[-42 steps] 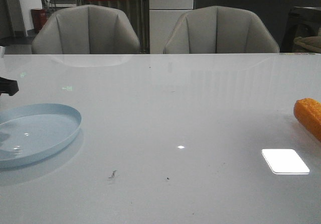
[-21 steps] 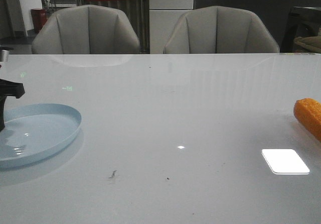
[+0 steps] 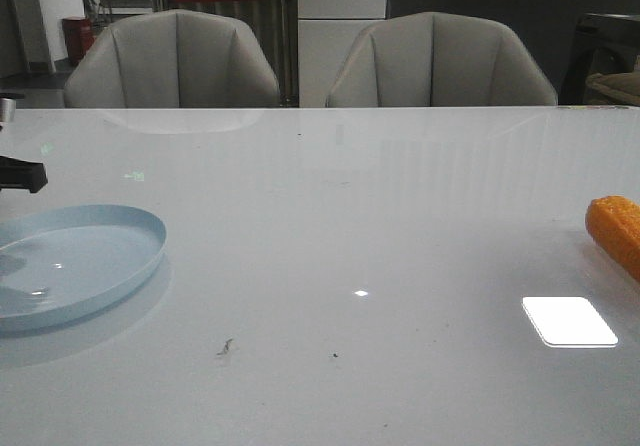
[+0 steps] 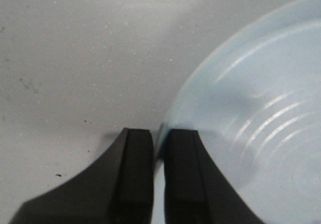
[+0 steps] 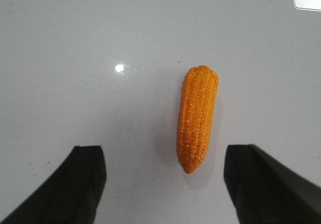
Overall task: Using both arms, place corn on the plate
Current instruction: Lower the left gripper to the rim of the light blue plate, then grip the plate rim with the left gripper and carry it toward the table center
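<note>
The pale blue plate [image 3: 85, 261] is at the table's left. In the left wrist view my left gripper [image 4: 159, 151] is closing on the plate's [image 4: 251, 108] rim, one finger inside the plate and one outside it. Only a black part of the left arm [image 3: 22, 174] shows at the left edge of the front view. The orange corn [image 3: 615, 231] lies on the table at the far right, cut off by the frame edge. My right gripper [image 5: 165, 158] is open above the corn [image 5: 197, 117], whose tapered end points in between the fingers without touching them.
Two grey chairs [image 3: 175, 61] [image 3: 440, 61] stand behind the table's far edge. A bright rectangle of reflected light [image 3: 568, 320] lies on the table near the corn. Small dark specks [image 3: 225, 346] mark the table's front middle.
The plate has shifted slightly to the right and its tilt has changed, with the left arm's black part moving at the left edge. The corn has not moved.
</note>
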Motion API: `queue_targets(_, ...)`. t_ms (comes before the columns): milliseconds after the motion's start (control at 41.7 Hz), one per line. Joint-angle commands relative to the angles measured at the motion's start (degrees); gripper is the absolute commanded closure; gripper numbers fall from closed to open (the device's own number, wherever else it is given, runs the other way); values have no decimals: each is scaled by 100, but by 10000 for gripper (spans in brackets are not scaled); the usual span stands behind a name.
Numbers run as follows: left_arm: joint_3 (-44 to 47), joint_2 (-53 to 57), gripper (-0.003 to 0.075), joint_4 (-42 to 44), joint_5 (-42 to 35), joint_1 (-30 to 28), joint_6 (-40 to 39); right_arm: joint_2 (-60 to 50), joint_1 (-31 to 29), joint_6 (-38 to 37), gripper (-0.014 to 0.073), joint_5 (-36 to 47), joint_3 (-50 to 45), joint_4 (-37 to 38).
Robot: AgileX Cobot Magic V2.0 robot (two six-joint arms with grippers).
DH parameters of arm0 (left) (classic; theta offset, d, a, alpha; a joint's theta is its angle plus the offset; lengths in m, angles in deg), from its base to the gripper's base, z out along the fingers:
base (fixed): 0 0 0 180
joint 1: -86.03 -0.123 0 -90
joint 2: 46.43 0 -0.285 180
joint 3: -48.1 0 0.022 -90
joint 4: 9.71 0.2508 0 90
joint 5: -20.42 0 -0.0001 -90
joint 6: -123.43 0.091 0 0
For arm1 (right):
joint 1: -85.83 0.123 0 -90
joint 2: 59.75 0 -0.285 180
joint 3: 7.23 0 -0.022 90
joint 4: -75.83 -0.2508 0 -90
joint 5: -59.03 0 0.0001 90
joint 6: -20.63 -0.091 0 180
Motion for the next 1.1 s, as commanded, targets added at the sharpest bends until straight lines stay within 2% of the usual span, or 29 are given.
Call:
queue_targets(0,-304,205,627,34,116,6,-56,-60,4,30,-3,331,207,52)
queue_targets(264,-1477,213,627,-168,902,6,-56,-60,4,30,-3,325,207,52)
queue_targets(456,-2393,213,627,-793,1306,136,-25,-60,4,30,-3,325,207,52)
queue_targets(671,-2854,213,627,-1389,1308,625,71,-60,4,30,-3,332,207,52)
queue_targets(1079,-2853,140,622,-1400,714,1789,98,-60,4,30,-3,332,207,52)
